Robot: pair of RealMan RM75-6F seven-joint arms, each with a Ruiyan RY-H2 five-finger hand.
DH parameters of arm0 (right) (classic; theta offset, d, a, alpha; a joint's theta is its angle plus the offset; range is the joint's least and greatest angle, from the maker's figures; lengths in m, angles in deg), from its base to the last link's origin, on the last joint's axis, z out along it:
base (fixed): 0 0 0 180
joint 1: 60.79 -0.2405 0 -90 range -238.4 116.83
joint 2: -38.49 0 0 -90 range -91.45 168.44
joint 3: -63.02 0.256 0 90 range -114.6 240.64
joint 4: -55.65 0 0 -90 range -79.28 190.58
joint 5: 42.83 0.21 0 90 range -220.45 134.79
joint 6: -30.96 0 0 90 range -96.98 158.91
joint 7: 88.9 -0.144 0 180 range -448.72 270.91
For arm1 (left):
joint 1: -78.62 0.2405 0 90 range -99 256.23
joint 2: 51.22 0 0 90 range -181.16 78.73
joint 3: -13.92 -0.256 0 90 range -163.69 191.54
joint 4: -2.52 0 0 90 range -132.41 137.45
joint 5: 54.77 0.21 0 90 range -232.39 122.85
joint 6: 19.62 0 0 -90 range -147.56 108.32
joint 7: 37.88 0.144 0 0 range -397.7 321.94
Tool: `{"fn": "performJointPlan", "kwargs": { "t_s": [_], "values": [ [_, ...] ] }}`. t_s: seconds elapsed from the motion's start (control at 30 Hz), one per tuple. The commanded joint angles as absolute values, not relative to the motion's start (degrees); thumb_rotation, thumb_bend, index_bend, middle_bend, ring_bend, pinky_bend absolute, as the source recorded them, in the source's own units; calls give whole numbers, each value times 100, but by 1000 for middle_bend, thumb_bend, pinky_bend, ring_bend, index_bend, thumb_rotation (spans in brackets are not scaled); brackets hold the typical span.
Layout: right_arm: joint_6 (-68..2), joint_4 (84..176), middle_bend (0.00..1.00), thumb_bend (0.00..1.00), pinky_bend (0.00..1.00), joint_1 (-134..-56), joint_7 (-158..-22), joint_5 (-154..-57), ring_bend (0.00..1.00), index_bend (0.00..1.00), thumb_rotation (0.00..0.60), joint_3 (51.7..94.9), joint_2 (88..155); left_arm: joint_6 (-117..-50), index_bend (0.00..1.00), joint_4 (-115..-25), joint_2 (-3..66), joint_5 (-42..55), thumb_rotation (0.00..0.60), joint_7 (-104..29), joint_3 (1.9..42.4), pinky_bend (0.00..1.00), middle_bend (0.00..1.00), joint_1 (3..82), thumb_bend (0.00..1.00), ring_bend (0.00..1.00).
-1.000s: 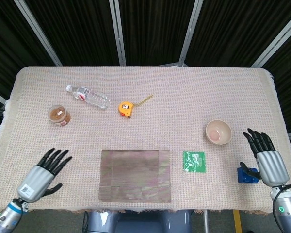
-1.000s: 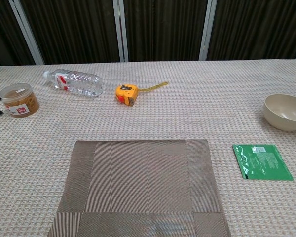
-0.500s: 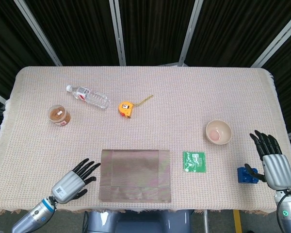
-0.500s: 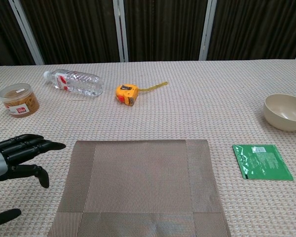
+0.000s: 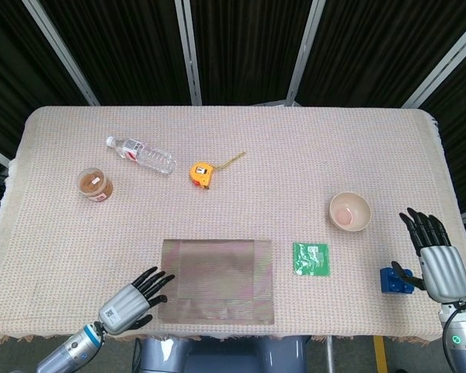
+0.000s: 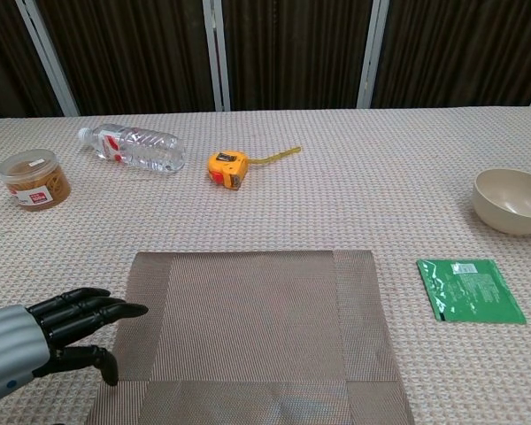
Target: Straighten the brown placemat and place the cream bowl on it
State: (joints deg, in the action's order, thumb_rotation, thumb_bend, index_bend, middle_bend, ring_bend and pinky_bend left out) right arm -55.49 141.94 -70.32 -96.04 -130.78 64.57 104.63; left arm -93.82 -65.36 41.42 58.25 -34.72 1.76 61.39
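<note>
The brown placemat [image 5: 217, 280] [image 6: 252, 332] lies flat near the table's front edge, its sides roughly square to the table. The cream bowl [image 5: 349, 211] [image 6: 513, 200] stands upright on the cloth to the right of it, apart from the mat. My left hand [image 5: 133, 301] [image 6: 49, 329] is open at the mat's front left corner, its fingertips [image 6: 131, 310] reaching over the mat's left edge. My right hand [image 5: 435, 259] hovers open at the table's right side, right of the bowl and holding nothing. It does not show in the chest view.
A green packet [image 5: 311, 258] [image 6: 470, 289] lies between mat and bowl. A blue block [image 5: 394, 280] sits beside my right hand. Farther back are a yellow tape measure [image 5: 201, 173], a lying water bottle [image 5: 140, 155] and a small brown-filled jar [image 5: 95, 185].
My left hand has moved right and toward the front edge, from left of the mat to its front left corner. My right hand drew back slightly, then stayed. The mat and bowl have not moved.
</note>
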Motion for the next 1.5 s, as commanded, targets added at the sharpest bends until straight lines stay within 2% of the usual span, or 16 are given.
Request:
{"fn": "performJointPlan", "kwargs": {
  "t_s": [0.03, 0.53, 1.5],
  "values": [
    [-5548, 14195, 0, 184, 0, -7023, -9611, -13093, 0, 0, 600, 6466, 10458, -9446, 371, -6381, 4300, 5828, 600, -3515, 134, 0, 0, 6160, 340, 0],
    [-5511, 14165, 0, 184, 0, -6982, -9702, -13126, 0, 0, 600, 6537, 10446, -9641, 459, -5944, 4678, 5725, 600, -3647, 95, 0, 0, 6135, 378, 0],
    [-5458, 14158, 0, 184, 0, -6937, -9694, -13167, 0, 0, 600, 6600, 10457, -9688, 559, -5994, 4697, 5621, 600, -3632, -64, 0, 0, 6048, 538, 0]
  ]
}}
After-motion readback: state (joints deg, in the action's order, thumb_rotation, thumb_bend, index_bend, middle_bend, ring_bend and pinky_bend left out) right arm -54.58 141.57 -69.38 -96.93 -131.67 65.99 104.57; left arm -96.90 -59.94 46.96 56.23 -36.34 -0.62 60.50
